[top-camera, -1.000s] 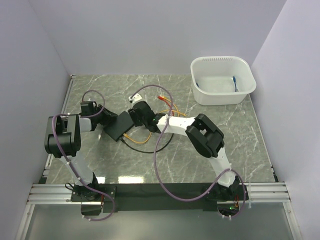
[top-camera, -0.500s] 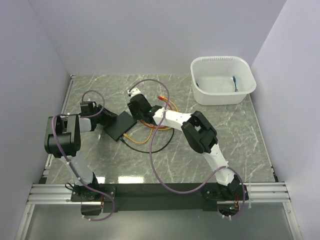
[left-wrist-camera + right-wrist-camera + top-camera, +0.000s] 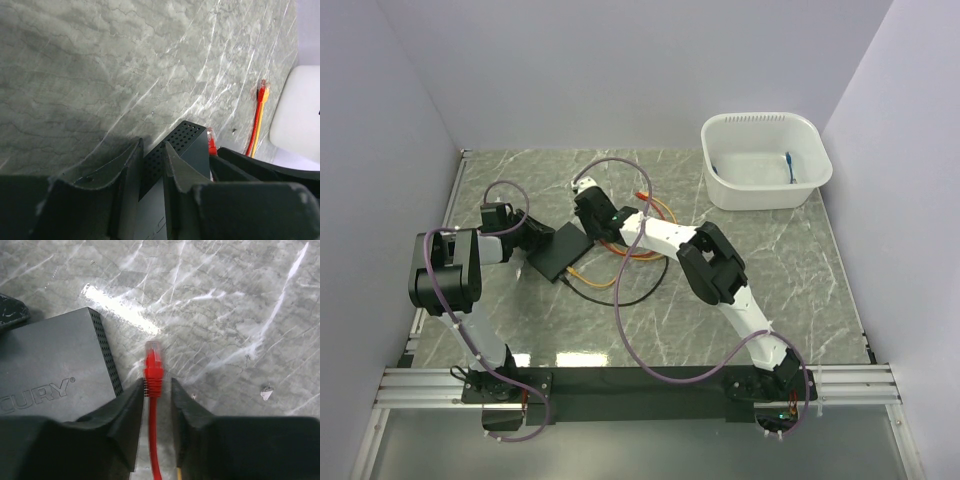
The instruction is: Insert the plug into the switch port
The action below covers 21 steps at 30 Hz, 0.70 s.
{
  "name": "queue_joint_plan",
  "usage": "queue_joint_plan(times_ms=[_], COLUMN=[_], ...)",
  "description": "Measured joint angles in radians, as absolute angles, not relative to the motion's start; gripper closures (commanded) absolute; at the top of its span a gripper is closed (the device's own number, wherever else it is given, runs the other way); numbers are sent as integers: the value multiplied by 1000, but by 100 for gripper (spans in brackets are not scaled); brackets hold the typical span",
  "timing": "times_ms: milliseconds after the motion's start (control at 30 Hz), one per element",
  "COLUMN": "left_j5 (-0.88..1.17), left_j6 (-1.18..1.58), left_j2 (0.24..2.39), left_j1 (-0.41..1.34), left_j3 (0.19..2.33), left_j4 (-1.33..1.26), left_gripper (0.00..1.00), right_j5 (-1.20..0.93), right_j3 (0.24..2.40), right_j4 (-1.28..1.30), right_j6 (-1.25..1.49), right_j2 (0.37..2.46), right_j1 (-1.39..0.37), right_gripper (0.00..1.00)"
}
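Your right jaws are closing now, narrow around the red plug's (image 3: 152, 365) stiff boot, grip unclear. Left jaws clamp the switch (image 3: 50, 375).

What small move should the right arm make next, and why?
Probably close the right gripper fully on the red plug: it sits between the jaws with a gap on one side, beside the switch that the left gripper holds.

The top external camera looked down from above and behind the arm bases, covering the whole tabletop (image 3: 800, 280). The left wrist camera sighted closely along the left tool (image 3: 152, 150); the right wrist camera looked down past the right tool (image 3: 157, 385). All views shared the black box (image 3: 560, 250); both wrist views shared the red plug (image 3: 152, 360).
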<state>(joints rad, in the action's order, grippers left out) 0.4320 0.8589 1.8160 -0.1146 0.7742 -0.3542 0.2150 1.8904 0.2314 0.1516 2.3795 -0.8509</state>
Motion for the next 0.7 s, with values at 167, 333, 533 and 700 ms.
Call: queue_joint_plan(times_ms=[167, 333, 533, 700], left_j5=[432, 432, 432, 432], left_j6=[859, 859, 859, 859], left_j2=[1816, 1816, 1816, 1816], left_j1=[-115, -115, -115, -115], left_j3=[774, 774, 774, 774], left_j4=[-354, -354, -354, -354], left_gripper=[71, 72, 71, 71], right_j5=[209, 208, 209, 210], right_j3=[1900, 1900, 1893, 1796], right_j4=[248, 249, 238, 152], right_j6=[153, 157, 159, 160], right_j2=[2380, 2380, 2379, 2344], right_j1=[-851, -851, -851, -851], right_gripper=[80, 91, 100, 100])
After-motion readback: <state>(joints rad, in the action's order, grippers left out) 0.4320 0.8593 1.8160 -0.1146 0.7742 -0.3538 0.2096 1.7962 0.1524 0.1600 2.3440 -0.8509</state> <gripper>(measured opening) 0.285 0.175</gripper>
